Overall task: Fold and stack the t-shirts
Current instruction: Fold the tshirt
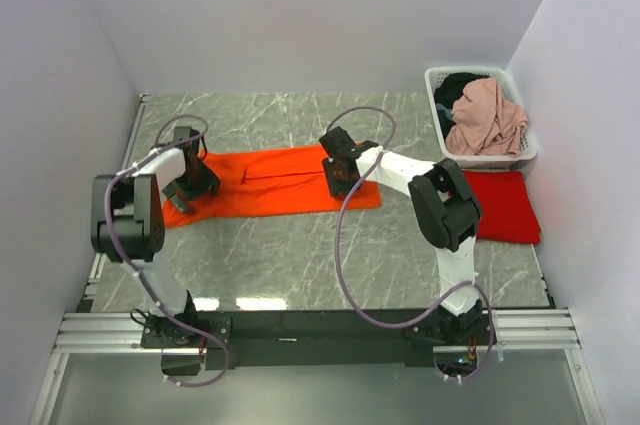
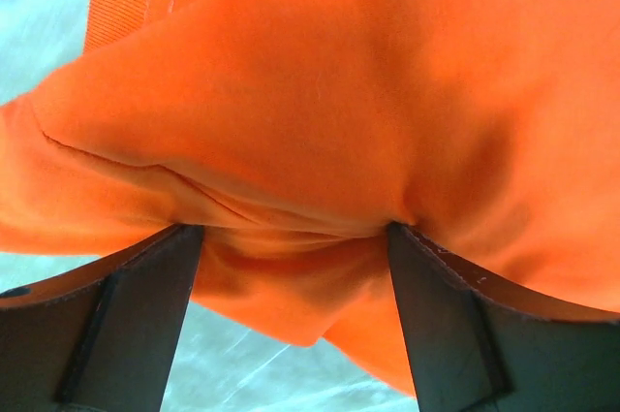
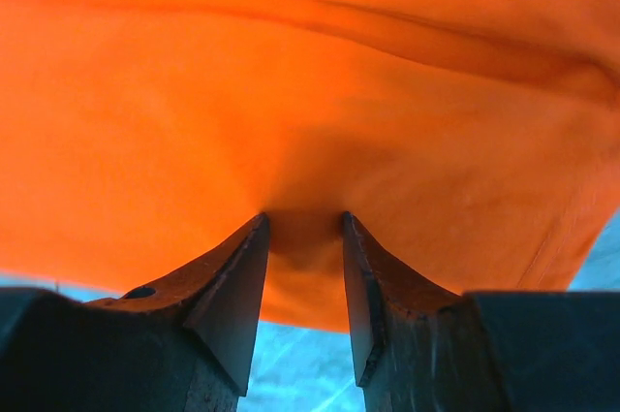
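Note:
The orange t-shirt point(image 1: 270, 185) lies across the middle of the table as a long flat band. My left gripper point(image 1: 185, 195) is down on its left end. The left wrist view shows that gripper point(image 2: 295, 237) open wide, with the cloth's point(image 2: 320, 102) edge sagging between the fingers point(image 2: 136, 315). My right gripper point(image 1: 340, 180) presses on the shirt's right part. Its jaws point(image 3: 305, 223) stand partly apart, open, with a small fold of orange cloth point(image 3: 291, 92) bulging between the tips. The red t-shirt point(image 1: 505, 207) lies folded at the right edge.
A white laundry basket point(image 1: 522, 157) with pink and dark clothes stands at the back right, just behind the red t-shirt. White walls close in the table on the left, back and right. Cables loop from both arms over the marble tabletop point(image 1: 290, 265).

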You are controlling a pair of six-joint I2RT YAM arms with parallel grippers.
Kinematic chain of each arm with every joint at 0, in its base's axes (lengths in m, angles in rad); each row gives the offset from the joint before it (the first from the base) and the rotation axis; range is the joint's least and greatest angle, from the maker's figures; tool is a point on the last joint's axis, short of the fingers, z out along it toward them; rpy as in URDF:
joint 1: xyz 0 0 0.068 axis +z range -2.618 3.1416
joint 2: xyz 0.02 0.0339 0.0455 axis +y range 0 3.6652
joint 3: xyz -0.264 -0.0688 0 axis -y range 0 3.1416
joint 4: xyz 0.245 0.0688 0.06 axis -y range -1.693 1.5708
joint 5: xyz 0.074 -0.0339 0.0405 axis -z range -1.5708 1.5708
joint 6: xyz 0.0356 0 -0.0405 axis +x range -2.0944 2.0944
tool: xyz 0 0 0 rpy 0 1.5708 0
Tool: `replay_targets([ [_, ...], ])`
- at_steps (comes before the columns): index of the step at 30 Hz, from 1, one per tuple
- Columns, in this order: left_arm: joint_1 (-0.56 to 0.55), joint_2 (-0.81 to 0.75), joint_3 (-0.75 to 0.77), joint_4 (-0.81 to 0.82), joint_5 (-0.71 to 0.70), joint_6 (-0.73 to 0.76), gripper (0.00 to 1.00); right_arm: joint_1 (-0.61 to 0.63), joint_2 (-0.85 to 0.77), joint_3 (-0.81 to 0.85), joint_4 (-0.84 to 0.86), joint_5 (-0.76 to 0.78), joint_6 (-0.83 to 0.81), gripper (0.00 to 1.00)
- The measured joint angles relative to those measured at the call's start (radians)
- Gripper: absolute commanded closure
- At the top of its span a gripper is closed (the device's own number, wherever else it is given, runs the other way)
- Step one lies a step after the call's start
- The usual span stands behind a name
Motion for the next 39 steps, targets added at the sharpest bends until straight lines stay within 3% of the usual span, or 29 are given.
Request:
replay_targets([
  [7, -0.016, 0.257, 0.356, -0.049, 0.023, 0.156, 0.07, 0.141, -0.139, -0.181, -0.071, -0.091, -0.035, 0.56],
  [10, -0.067, 0.377, 0.542, -0.074, 0.034, 0.274, 0.01, 0.262, -0.177, -0.225, -0.139, -0.159, -0.049, 0.55],
  [15, -0.187, 0.491, 0.735, -0.094, 0.027, 0.449, 0.01, 0.429, -0.169, -0.212, -0.239, -0.254, -0.072, 0.55],
  [21, -0.217, 0.499, 0.790, -0.057, -0.023, 0.548, 0.00, 0.492, -0.150, -0.179, -0.320, -0.302, -0.097, 0.53],
  [25, -0.194, 0.402, 0.713, 0.048, -0.052, 0.532, 0.01, 0.467, -0.177, -0.175, -0.333, -0.299, -0.094, 0.50],
  [28, -0.182, 0.302, 0.666, 0.079, -0.055, 0.450, 0.12, 0.412, -0.239, -0.177, -0.322, -0.291, -0.088, 0.52],
  [29, -0.181, 0.275, 0.661, 0.086, -0.054, 0.415, 0.22, 0.389, -0.259, -0.183, -0.309, -0.288, -0.085, 0.54],
  [35, -0.186, 0.229, 0.623, 0.118, -0.020, 0.226, 0.53, 0.232, -0.360, -0.259, -0.238, -0.253, -0.075, 0.70],
  [39, -0.188, 0.287, 0.586, 0.105, -0.015, 0.177, 0.60, 0.235, -0.352, -0.272, -0.218, -0.257, -0.092, 0.70],
])
